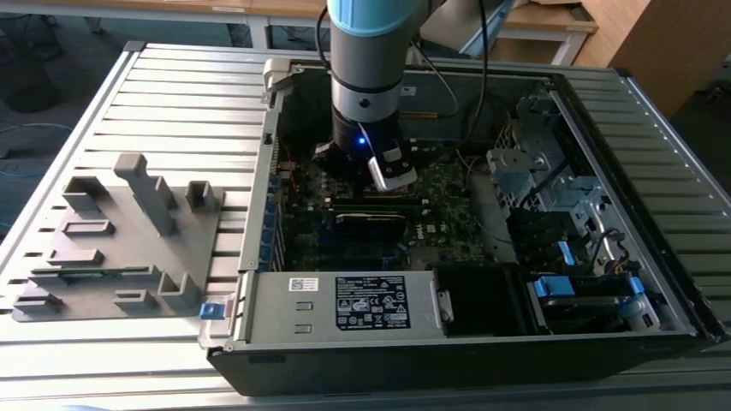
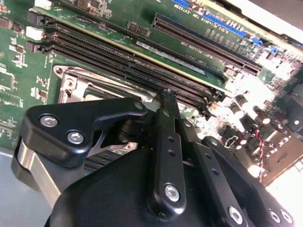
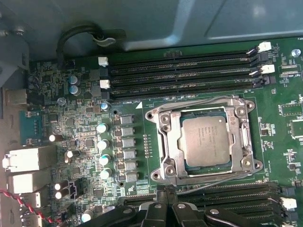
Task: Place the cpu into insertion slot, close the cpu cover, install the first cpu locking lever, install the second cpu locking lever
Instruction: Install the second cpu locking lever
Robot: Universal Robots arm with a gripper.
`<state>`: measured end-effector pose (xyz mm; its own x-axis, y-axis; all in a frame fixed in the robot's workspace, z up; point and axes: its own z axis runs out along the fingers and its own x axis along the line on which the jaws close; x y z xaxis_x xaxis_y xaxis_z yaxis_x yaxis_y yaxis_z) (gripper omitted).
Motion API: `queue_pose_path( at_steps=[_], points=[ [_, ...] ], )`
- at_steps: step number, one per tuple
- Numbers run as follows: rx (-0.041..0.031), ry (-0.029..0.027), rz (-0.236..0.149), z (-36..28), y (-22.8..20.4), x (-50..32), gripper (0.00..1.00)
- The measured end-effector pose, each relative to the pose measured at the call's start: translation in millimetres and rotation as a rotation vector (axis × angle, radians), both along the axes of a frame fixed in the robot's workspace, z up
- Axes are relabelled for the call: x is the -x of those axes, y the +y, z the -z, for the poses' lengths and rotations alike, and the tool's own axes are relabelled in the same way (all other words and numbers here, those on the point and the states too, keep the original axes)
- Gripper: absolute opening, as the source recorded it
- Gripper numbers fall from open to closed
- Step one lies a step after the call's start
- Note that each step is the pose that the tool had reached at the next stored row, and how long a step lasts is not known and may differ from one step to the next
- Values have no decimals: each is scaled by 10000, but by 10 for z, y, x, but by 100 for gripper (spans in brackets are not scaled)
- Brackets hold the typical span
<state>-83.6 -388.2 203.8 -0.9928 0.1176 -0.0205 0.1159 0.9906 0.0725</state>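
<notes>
While the cpu (image 3: 207, 140) sat seated in the insertion slot (image 3: 185, 167) under the lowered cpu cover (image 3: 171, 127), the gripper (image 3: 165, 204) hovered just beside its edge, jaws pressed together, gripping nothing.

Chip (image 3: 207, 141) in socket (image 3: 166, 142), frame centre-right, first wrist view; memory slots (image 3: 180, 71) above and below; capacitors (image 3: 102, 144) left.
</notes>
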Motion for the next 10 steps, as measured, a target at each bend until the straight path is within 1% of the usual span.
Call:
queue_pose_path(
  at_steps=[2, 5, 10],
  points=[
    [-51, -2, 0, 10, 1, 3, 11],
    [-183, -1, 3, 28, 1, 9, 11],
    [-478, 3, 1, 49, 0, 18, 11]
  ],
)
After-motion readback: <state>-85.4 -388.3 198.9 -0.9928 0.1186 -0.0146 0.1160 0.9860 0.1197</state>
